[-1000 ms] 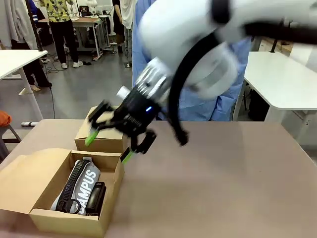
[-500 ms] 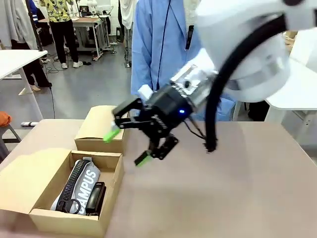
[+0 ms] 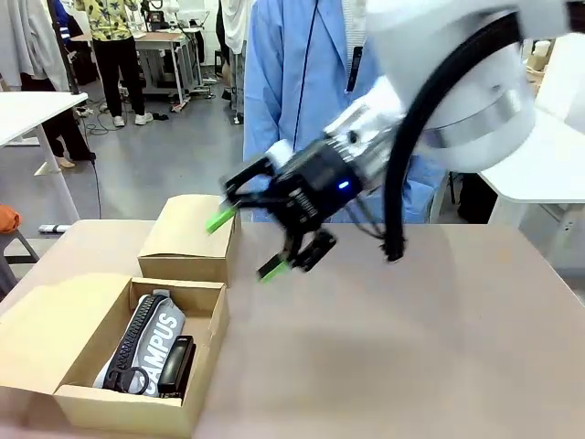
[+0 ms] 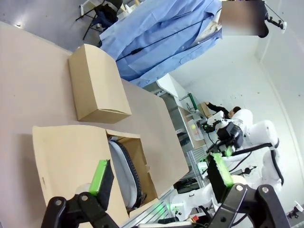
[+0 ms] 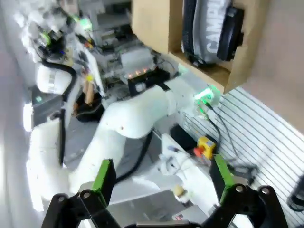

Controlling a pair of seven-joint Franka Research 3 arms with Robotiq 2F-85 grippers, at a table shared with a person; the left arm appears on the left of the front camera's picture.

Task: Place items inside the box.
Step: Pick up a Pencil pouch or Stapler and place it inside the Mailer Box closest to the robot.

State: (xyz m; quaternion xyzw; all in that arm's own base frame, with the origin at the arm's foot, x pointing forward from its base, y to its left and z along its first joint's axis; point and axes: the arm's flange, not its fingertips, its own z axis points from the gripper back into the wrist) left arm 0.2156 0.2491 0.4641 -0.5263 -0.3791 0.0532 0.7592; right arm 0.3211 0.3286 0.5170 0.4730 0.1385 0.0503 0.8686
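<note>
The open cardboard box (image 3: 212,322) sits at the table's near left. Inside it lie a grey pencil case lettered "CAMPUS" (image 3: 155,343) and a black stapler (image 3: 175,362). My right gripper (image 3: 247,243) hangs open and empty above the table, to the upper right of the box, beside a shut carton. Its wrist view shows the box (image 5: 156,23) with the pencil case (image 5: 206,28) and stapler (image 5: 231,27), beyond the open right gripper (image 5: 161,175). My left gripper (image 4: 159,174) is open and empty, looking over the box (image 4: 66,161) and pencil case (image 4: 121,164).
A smaller shut carton (image 3: 187,240) stands just behind the open box, also in the left wrist view as the carton (image 4: 97,88). A person in a blue coat (image 3: 302,101) stands at the far edge. Bare brown tabletop (image 3: 411,347) spreads to the right.
My right gripper has swung up and to the right, away from the open box's corner, staying open. The box and its contents have not moved.
</note>
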